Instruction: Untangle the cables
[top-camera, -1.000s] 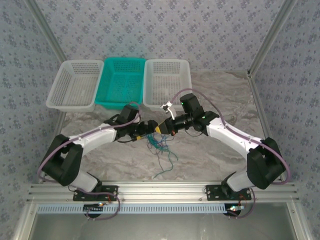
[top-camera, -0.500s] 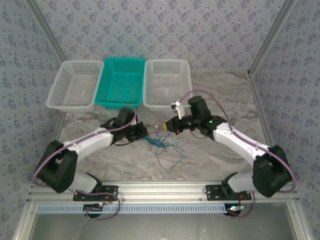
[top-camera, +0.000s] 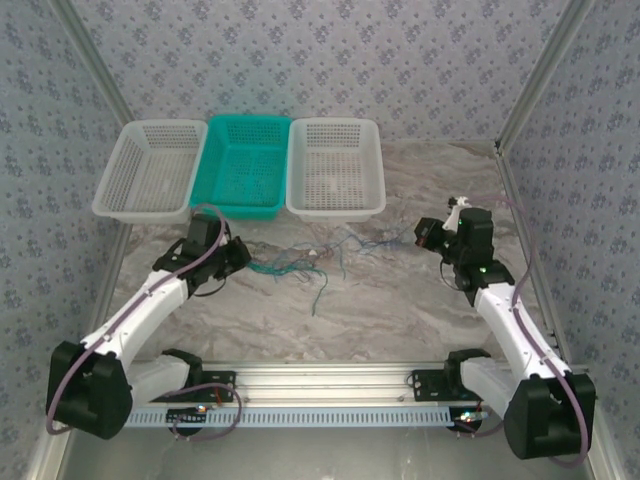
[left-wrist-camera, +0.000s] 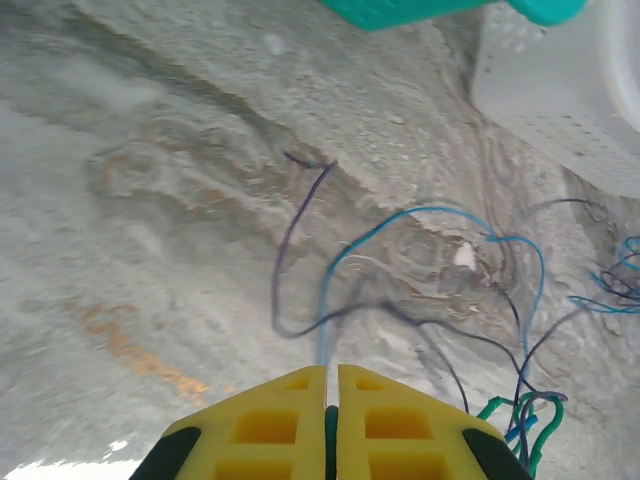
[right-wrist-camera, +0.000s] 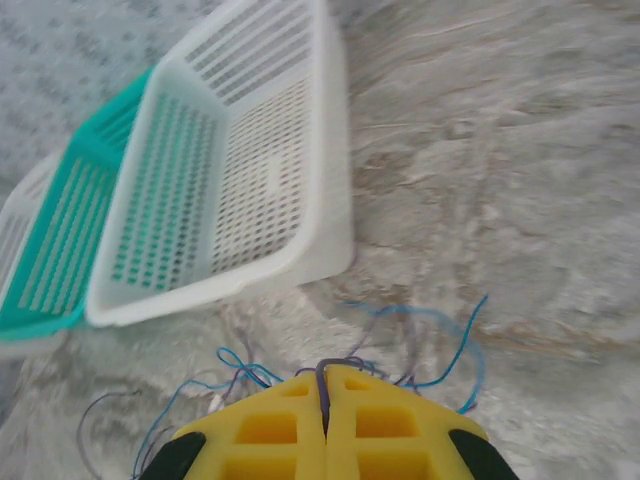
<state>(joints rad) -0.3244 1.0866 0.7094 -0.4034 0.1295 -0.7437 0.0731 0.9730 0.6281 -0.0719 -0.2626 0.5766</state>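
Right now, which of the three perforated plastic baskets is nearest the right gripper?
The white perforated plastic basket at the row's right end, just up-left of the right gripper; the teal basket and other white basket lie farther left.

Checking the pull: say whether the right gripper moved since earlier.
Yes: the right gripper moved right, from before the right-hand white basket to beyond its right end.

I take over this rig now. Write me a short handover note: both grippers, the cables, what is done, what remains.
Left gripper: shut on the cables, blue and green strands at its tips.
Right gripper: shut on a purple strand.
The cables are strung between both grippers above the table, in front of the baskets. One strand trails toward the near edge.
Done: bundle spread out.
Left: loops cross mid-span, so the strands need separating.
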